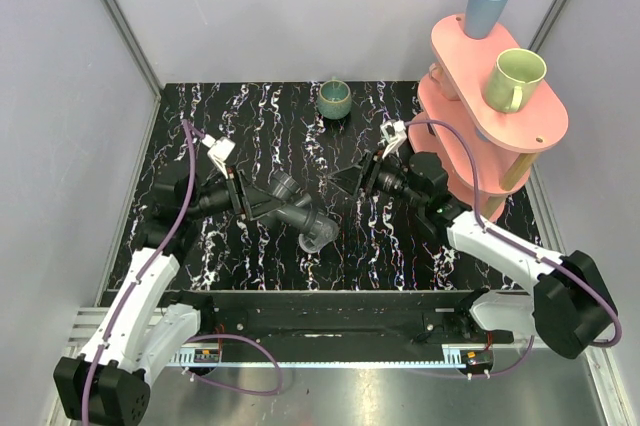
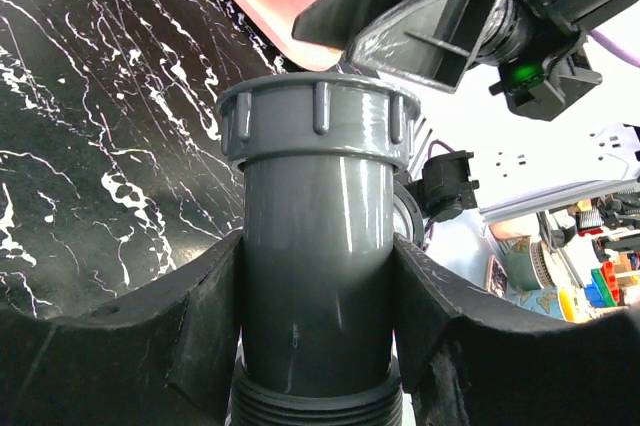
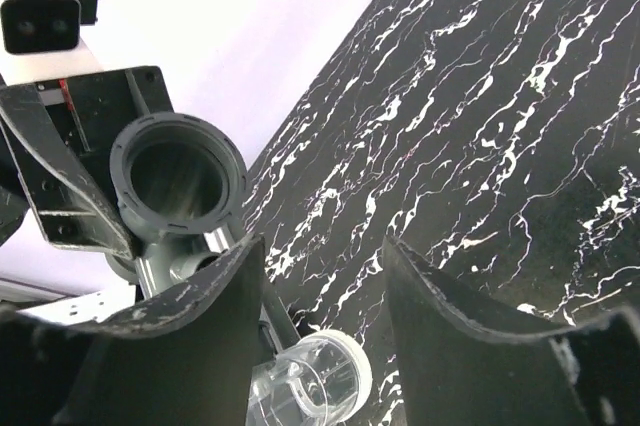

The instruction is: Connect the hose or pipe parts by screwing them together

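Observation:
My left gripper (image 1: pixel 262 201) (image 2: pixel 318 246) is shut on the dark grey pipe fitting (image 1: pixel 286 202) (image 2: pixel 315 216), one finger on each side of its barrel, and holds it above the black marbled table (image 1: pixel 250 126). The fitting's ribbed collar (image 2: pixel 315 121) points towards my right gripper (image 1: pixel 350 181) (image 3: pixel 322 251), and its open mouth (image 3: pixel 178 171) shows in the right wrist view. The clear threaded connector (image 1: pixel 316 235) (image 3: pixel 315 386) sits at the end of the fitting's lower branch; whether it is threaded on I cannot tell. My right gripper is open and empty, just right of the fitting.
A small green cup (image 1: pixel 334 98) stands at the back middle of the table. A pink two-tier rack (image 1: pixel 455 46) at the back right carries a blue cup (image 1: pixel 488 6) and a pale green mug (image 1: pixel 515 79), close behind my right arm.

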